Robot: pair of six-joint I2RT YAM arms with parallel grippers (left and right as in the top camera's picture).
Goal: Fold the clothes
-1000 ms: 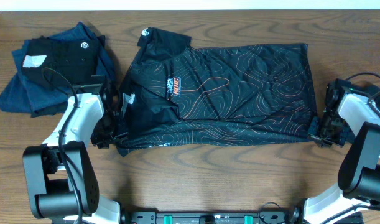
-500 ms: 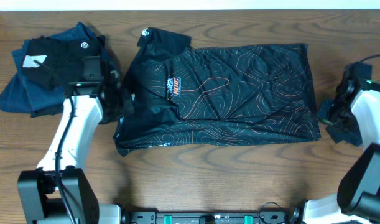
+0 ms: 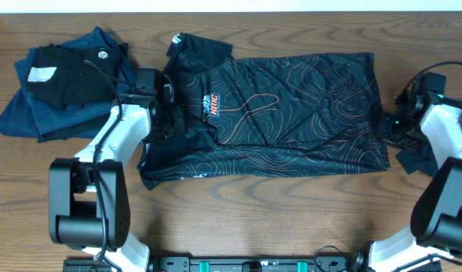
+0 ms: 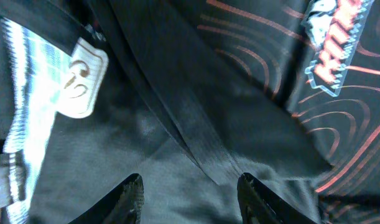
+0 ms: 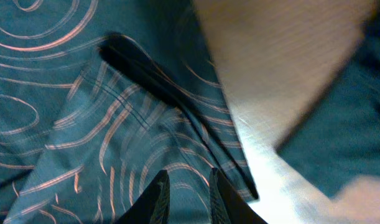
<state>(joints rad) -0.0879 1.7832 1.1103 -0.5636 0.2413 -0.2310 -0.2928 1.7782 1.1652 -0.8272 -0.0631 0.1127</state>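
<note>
The black T-shirt (image 3: 291, 113) with thin orange contour lines lies flat across the middle of the table, its left side folded inward. My left gripper (image 3: 164, 106) hovers over that folded part near the collar. In the left wrist view it (image 4: 191, 194) stands open above plain black fabric (image 4: 196, 112), beside a white neck label (image 4: 81, 78). My right gripper (image 3: 393, 125) is at the shirt's right hem. Seen from the right wrist, it (image 5: 190, 196) is open only narrowly, with the patterned cloth (image 5: 84, 124) lying below the gap and nothing pinched.
A pile of dark blue and black garments (image 3: 64, 83) sits at the back left. A small dark cloth (image 3: 418, 159) lies under the right arm by the table's right edge. Bare wood (image 5: 270, 74) shows just beyond the hem.
The left arm moved from the shirt's lower left edge to the collar area. The right gripper let go of the lower right hem corner, opened a little and moved up along the hem.
</note>
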